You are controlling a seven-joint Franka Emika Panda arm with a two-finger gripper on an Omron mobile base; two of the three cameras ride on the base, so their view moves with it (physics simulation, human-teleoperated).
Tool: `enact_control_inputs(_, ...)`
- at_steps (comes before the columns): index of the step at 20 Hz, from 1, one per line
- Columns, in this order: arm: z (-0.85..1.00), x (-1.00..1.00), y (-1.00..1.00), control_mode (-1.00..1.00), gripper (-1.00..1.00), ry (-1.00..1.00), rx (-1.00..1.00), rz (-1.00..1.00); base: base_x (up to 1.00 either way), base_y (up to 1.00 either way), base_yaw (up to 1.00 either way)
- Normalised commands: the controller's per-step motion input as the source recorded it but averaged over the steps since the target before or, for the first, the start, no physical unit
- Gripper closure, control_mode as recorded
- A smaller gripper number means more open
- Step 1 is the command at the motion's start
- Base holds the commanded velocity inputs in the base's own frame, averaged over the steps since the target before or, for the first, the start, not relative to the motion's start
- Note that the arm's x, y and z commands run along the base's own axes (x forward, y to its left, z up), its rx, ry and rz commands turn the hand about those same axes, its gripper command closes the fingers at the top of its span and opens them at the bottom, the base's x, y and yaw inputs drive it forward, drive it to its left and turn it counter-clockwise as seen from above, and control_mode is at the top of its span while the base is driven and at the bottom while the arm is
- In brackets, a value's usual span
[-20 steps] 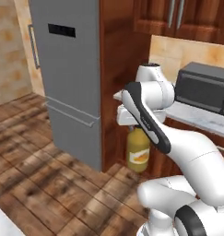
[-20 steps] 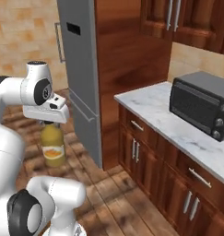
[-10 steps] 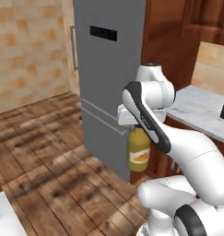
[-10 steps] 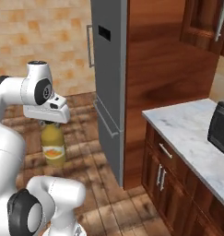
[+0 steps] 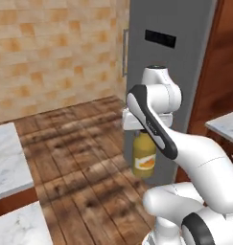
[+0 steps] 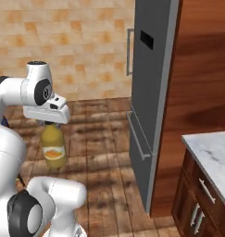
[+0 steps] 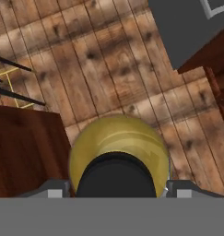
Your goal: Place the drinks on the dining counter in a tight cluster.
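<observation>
A big amber-yellow juice jug [image 5: 144, 160] with an orange label, one of the drinks, hangs upright above the wooden floor. My gripper [image 5: 142, 130] is shut on its dark-capped neck from above. From the right base camera the jug [image 6: 53, 150] hangs under the gripper [image 6: 49, 124]. Looking down the hand, the jug's yellow shoulder [image 7: 118, 138] and black cap sit between the fingertips of the gripper [image 7: 117, 188]. A white-grey marble top on a wood base, apparently the dining counter [image 5: 7, 160], reaches in at the lower left.
A tall grey fridge [image 5: 170, 62] [image 6: 151, 92] stands just behind the jug, with a dark wood panel [image 6: 202, 92] beside it. A marble worktop [image 6: 211, 152] over wood drawers lies to the right. Open wooden floor [image 5: 75, 143] stretches to the tiled wall.
The base has turned, so the whole scene slid right: the microwave left the picture and tiled wall and marble top came in. The jug stays hanging in the gripper.
</observation>
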Motion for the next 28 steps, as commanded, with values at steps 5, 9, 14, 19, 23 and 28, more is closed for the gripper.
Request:
enact_control_inputs(5, 0.00, 0.00, 0.00, 1.00, 1.00, 0.00, 0.00, 0.00, 0.75, 0.09, 0.33)
enact_control_inputs(9, 0.00, 0.00, 0.00, 1.00, 1.00, 0.00, 0.00, 0.00, 0.82, 0.07, 0.29)
enact_control_inputs(14, 0.00, 0.00, 0.00, 1.00, 1.00, 0.00, 0.00, 0.00, 0.87, 0.08, 0.26)
enact_control_inputs(19, 0.00, 0.00, 0.00, 1.00, 1.00, 0.00, 0.00, 0.00, 0.90, 0.05, 0.25)
enact_control_inputs(23, 0.00, 0.00, 0.00, 1.00, 1.00, 0.00, 0.00, 0.00, 0.89, 0.02, 0.29)
enact_control_inputs(28, 0.00, 0.00, 0.00, 1.00, 1.00, 0.00, 0.00, 0.00, 0.86, 0.00, 0.33)
